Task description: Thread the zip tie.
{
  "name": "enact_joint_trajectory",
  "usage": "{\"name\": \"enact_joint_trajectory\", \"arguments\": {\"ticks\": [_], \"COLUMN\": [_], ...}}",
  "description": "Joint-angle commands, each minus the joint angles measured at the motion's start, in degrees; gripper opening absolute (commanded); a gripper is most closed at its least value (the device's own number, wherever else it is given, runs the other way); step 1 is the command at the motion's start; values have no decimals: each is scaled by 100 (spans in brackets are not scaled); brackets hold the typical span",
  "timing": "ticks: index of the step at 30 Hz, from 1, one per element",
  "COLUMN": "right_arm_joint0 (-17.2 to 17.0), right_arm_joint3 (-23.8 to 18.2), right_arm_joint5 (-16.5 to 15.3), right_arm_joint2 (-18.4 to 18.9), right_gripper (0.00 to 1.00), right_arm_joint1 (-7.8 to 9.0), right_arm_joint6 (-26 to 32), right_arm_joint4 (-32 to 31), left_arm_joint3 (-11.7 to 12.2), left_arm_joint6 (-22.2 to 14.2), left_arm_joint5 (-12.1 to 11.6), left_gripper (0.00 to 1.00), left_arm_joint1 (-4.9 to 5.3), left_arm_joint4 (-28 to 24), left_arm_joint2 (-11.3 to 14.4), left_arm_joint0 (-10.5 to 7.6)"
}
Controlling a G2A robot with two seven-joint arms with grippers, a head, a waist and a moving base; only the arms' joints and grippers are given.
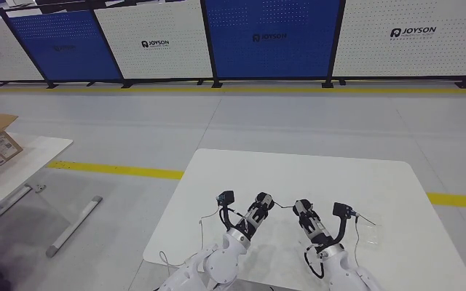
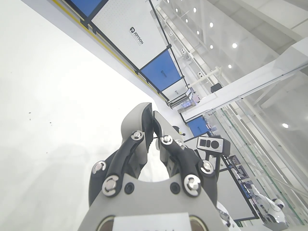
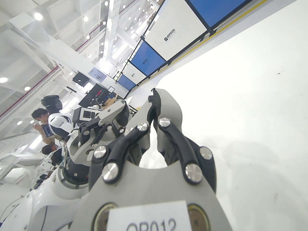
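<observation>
Both arms rise from the near edge of the white table (image 1: 291, 171) with their grippers side by side. A thin black zip tie (image 1: 282, 206) spans the short gap between them. My left gripper (image 1: 265, 198) is shut, and a black strip of the zip tie (image 2: 157, 136) pokes out between its fingers near the tips (image 2: 153, 112). My right gripper (image 1: 301, 208) is shut too, with a small black piece of the zip tie (image 3: 150, 98) at its fingertips (image 3: 154, 93). The left gripper (image 3: 115, 115) stands close beside the right one.
A clear plastic bag (image 1: 373, 234) lies on the table to the right of the right arm. A thin cable (image 1: 201, 220) hangs by the left arm. Another table (image 1: 33, 156) stands far left across the floor.
</observation>
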Motion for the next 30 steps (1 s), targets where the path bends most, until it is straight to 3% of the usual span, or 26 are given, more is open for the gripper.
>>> {"name": "enact_joint_trajectory", "arguments": {"ticks": [1,17,30], "right_arm_joint0": [-3,-53,-76], "right_arm_joint3": [3,61,56], "right_arm_joint5": [-3,56,50], "right_arm_joint2": [-2,36,63], "right_gripper": [0,0,0], "right_arm_joint1": [-12,-169,-179], "right_arm_joint6": [22,-9,22], "right_arm_joint4": [-1,644,664], "left_arm_joint3": [0,0,0], "left_arm_joint6": [0,0,0], "left_arm_joint5": [0,0,0], "left_gripper": [0,0,0], "left_arm_joint1": [0,0,0], "left_arm_joint4": [0,0,0], "left_arm_joint2": [0,0,0], "left_arm_joint0": [0,0,0]}}
